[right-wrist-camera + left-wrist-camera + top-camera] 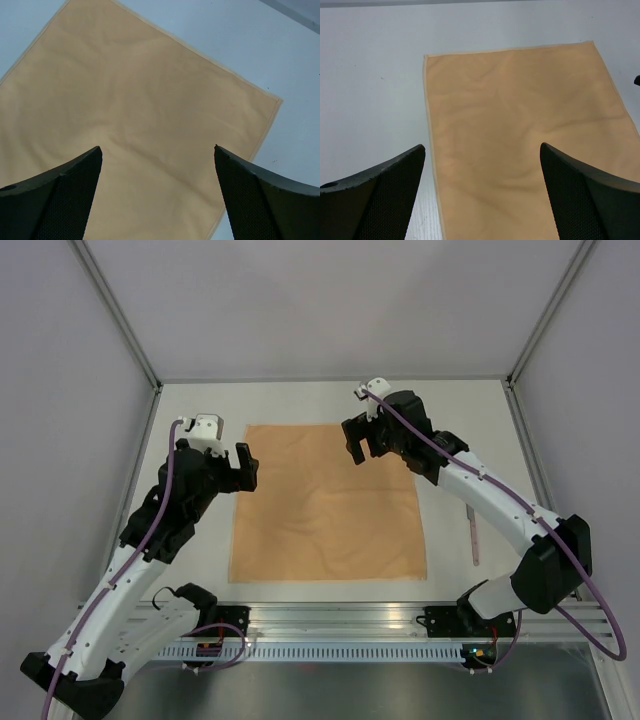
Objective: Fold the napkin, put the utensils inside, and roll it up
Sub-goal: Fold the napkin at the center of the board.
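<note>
The peach-orange napkin [328,505] lies flat and unfolded in the middle of the table. It also shows in the left wrist view [520,135] and the right wrist view [125,125]. My left gripper [245,468] hovers open and empty over the napkin's left edge near the far left corner. My right gripper [358,445] hovers open and empty over the napkin's far edge, right of its middle. The slender pinkish-grey utensil [471,535] lies on the table right of the napkin, under my right arm.
The white table [300,400] is bounded by a metal frame, with a rail [330,620] along the near edge. Grey walls surround the workspace.
</note>
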Motion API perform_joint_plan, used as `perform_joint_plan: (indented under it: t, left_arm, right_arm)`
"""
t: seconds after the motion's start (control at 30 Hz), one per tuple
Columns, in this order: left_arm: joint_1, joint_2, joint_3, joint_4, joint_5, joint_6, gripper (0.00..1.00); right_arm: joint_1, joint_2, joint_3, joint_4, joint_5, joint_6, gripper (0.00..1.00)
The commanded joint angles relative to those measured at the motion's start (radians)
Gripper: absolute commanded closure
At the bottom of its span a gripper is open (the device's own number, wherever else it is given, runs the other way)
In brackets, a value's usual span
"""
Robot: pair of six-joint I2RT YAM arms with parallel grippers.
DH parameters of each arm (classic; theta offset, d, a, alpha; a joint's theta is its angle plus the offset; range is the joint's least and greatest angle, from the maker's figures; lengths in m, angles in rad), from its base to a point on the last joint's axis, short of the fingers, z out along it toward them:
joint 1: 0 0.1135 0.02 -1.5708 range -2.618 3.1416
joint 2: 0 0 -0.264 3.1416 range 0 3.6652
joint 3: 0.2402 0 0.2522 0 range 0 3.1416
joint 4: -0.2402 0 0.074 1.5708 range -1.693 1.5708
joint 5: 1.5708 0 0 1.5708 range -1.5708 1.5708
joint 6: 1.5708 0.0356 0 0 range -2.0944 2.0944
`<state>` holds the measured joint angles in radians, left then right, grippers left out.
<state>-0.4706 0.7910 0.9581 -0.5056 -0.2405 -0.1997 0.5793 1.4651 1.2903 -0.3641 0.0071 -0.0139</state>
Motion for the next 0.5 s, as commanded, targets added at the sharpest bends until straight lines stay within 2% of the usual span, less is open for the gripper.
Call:
perform_joint_plan:
  t: [0.0, 0.13, 0.27, 0.47]
  left_arm:
    - [0.006, -0.009, -0.005, 0.032, 0.015, 0.008, 0.00]
    - [0.006, -0.019, -0.004, 0.036, 0.023, 0.006, 0.00]
    - [0.006, -0.015, 0.024, 0.038, 0.032, -0.001, 0.00]
    - [0.006, -0.006, 0.200, -0.008, 0.052, -0.020, 0.00]
  right_arm:
    - [-0.004, -0.041, -0.013, 0.025, -0.009, -0.001, 0.02]
    - [-0.006, -0.035, -0.028, 0.034, -0.084, 0.008, 0.02]
    - [-0.001, 0.003, -0.022, 0.036, -0.203, 0.057, 0.10]
    - [0.169, 0.150, 0.150, -0.030, -0.168, 0.057, 0.16]
